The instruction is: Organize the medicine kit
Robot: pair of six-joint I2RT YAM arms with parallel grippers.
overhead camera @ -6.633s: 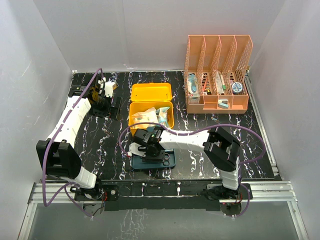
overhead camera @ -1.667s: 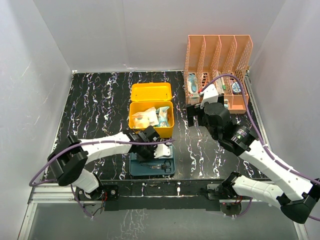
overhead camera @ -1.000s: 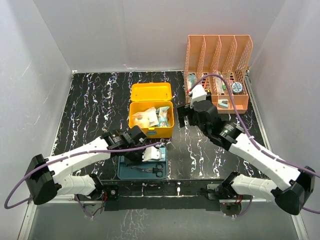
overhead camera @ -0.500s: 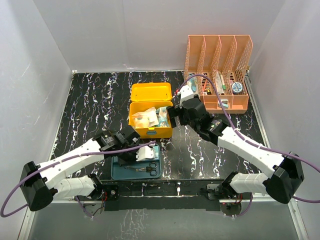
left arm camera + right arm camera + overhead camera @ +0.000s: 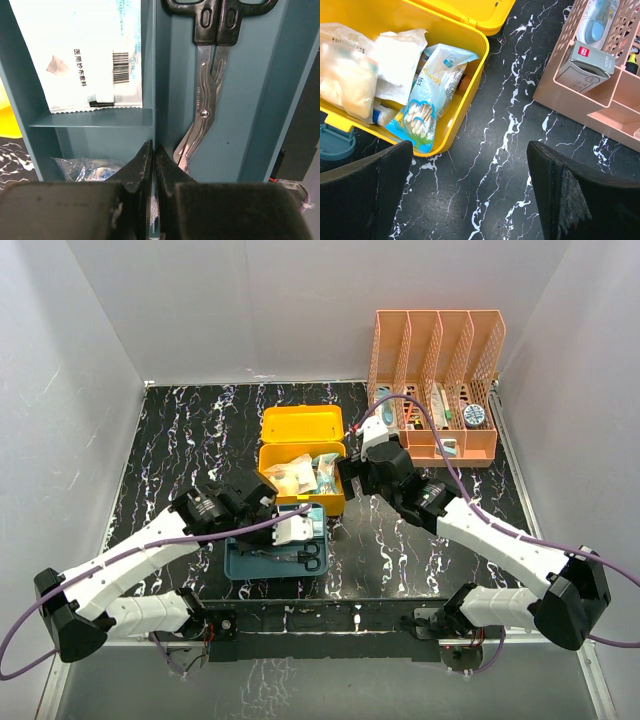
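1. Nearest the arm bases is one teal plastic tray [image 5: 260, 100], out of the kit and just in front of the yellow box. It's rectangular with thin straight walls. Can't tell if it's resting on the table or lifted a bit.
2. The left gripper [image 5: 152, 150] is pinched tight on the tray's middle divider [image 5: 152, 75], one finger on each side of it.
3. In the tray, counted:
   - one pair of scissors [image 5: 207, 100] with bare metal blades and black loop handles, right of the divider
   - one flat white packet [image 5: 85, 50] with a barcode, left of the divider
   - one crinkly clear packet [image 5: 85, 167] in the small compartment below that
4. Table [image 5: 180, 440] is black with white marble veins.
5. Next out is one yellow box [image 5: 470, 85], smooth plastic with rounded corners. Its lid [image 5: 302, 425] is flipped open to the far side.
6. Inside the box:
   - one blue-and-clear swab pack [image 5: 427, 105]
   - one white pouch [image 5: 400, 60]
   - one cloudy pouch [image 5: 345, 70]
7. The right gripper [image 5: 470, 200] hangs over bare table just right of the box, jaws spread wide and holding nothing.
8. Farthest, at back right, is one orange mesh rack [image 5: 436, 350] with four upright slots and a low front bin. It holds small items, one of them a grey carton [image 5: 585, 62].
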